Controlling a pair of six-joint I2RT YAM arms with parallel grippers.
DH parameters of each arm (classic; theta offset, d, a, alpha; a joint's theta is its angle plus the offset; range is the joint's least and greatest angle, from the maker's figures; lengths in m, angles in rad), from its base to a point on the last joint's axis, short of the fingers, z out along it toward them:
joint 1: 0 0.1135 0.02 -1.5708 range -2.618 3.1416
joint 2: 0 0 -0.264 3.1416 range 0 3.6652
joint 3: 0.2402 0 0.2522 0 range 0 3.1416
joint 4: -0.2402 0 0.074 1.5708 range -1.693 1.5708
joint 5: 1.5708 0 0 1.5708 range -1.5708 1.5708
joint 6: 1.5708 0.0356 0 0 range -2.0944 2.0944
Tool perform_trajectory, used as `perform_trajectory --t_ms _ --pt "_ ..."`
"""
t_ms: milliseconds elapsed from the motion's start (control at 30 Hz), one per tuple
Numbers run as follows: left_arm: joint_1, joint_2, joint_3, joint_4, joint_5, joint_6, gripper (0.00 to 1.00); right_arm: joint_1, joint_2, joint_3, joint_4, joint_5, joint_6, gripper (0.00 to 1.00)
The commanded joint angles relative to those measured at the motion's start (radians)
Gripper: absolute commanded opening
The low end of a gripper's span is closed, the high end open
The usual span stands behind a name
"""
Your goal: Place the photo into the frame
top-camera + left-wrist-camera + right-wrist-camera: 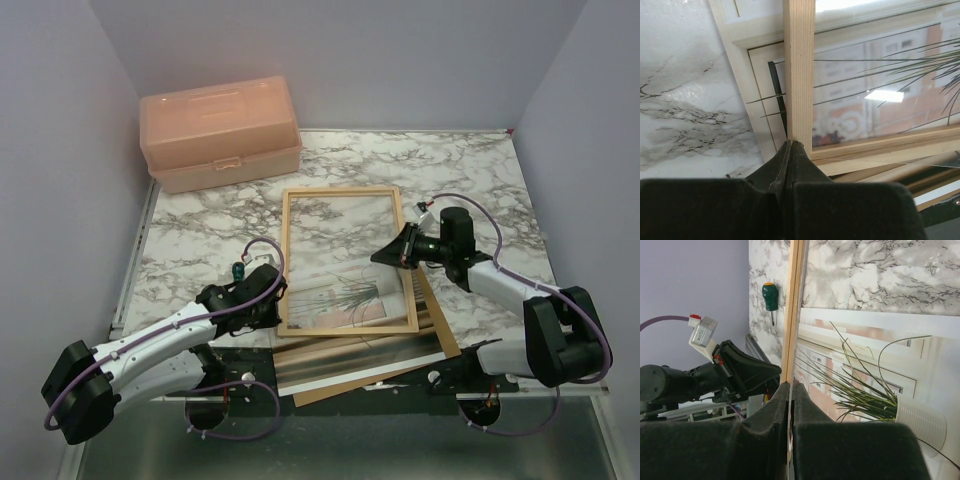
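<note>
Now only the left gripper is clamping the frame, at its near-left corner; the right gripper is shut above its opening. The photo is lying under its near half; limp and thin, it is probably needing a gentle edge pinch.

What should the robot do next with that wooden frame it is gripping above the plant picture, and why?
Probably carry the frame a little toward the arms' bases. Only the left tool is shut on one of its bars, yet in the top view the photo shows only through its near half, with the bare marble table filling the far half.
</note>
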Motion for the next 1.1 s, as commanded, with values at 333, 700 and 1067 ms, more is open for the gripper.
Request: perform_trajectory --t_ms 333,700,1067 --pt "-0.012 0.024 -0.004 -0.058 -0.031 0.009 0.00 0.009 0.003 -0.017 0.126 -0.054 0.092 0.04" --pt "-0.015 0.028 -0.002 -0.059 -0.033 0.008 0.00 0.009 0.030 0.018 -0.108 0.029 -0.083 0.07" --pt "-0.018 0.030 0.000 -0.061 -0.036 0.006 0.00 0.009 0.079 0.037 -0.161 0.069 -0.096 0.10"
